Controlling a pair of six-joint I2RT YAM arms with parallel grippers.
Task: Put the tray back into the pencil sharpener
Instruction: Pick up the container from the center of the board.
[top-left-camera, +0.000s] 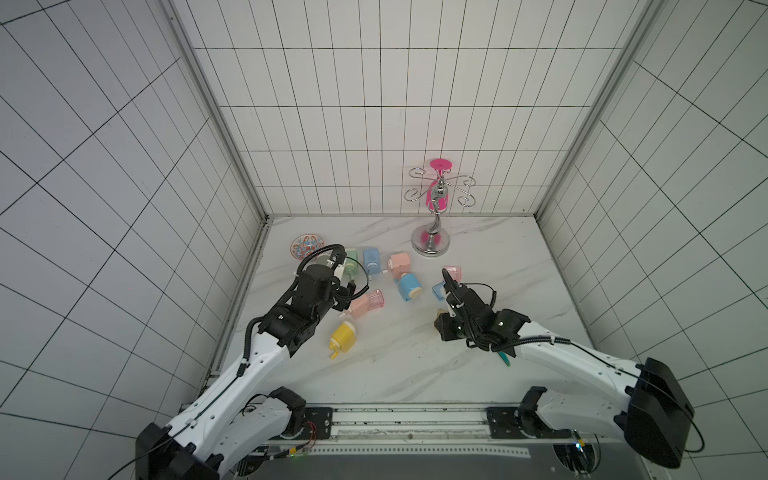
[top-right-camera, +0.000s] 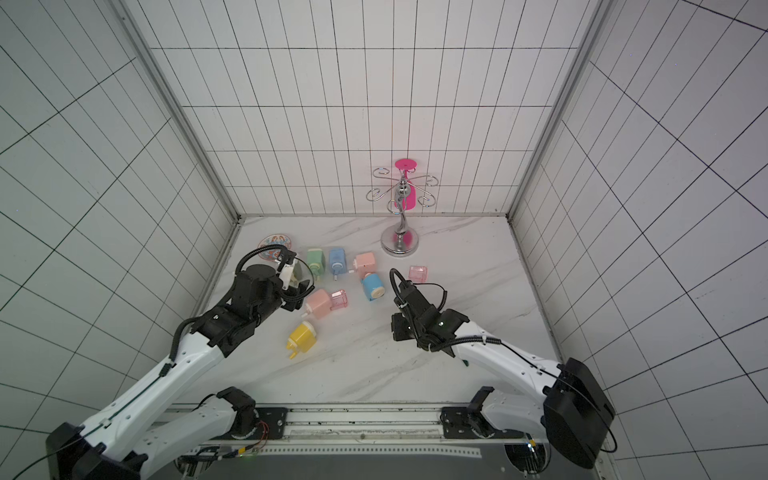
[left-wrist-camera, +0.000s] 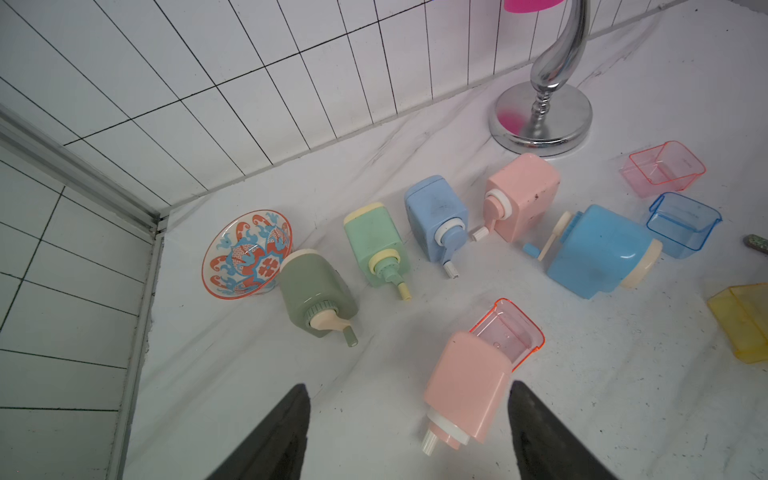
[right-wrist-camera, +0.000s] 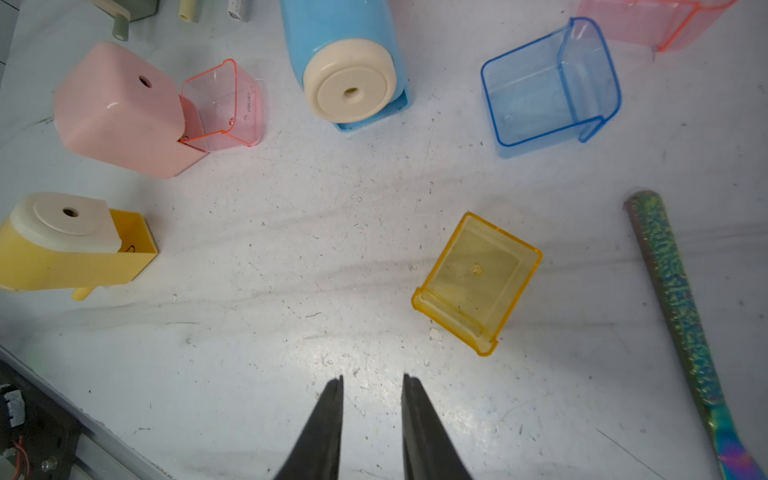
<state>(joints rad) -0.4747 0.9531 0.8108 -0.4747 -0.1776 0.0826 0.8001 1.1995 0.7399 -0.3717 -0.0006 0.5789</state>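
On the left half of the bench (top-left-camera: 395, 374) the pink sharpener (left-wrist-camera: 465, 390) lay on its side, with the pink tray (left-wrist-camera: 509, 332) only part-way into its slot and much of the clear box sticking out. I took that pair as the job in hand.

The sharpener's long axis ran from near-left to far-right: white crank stub at the near-left end, tray at the far-right end. My left pincer (left-wrist-camera: 409, 386) sat at the crank end with its fingers wide apart. The body lay between them, close beside one finger, and nothing was clamped. From that pincer the tray lay straight ahead, beyond the body, along the same line.

My right pincer (right-wrist-camera: 372, 378) hovered over bare bench with only a narrow gap between its fingers, holding nothing. A loose yellow tray (right-wrist-camera: 478, 282) lay just beside it. The pink tray lay well off to its left, exposed end turned roughly that way.

The left arm was clearly nearer. I judged the seating push had to run down that axis, tray end toward crank end, with the body braced against sliding.
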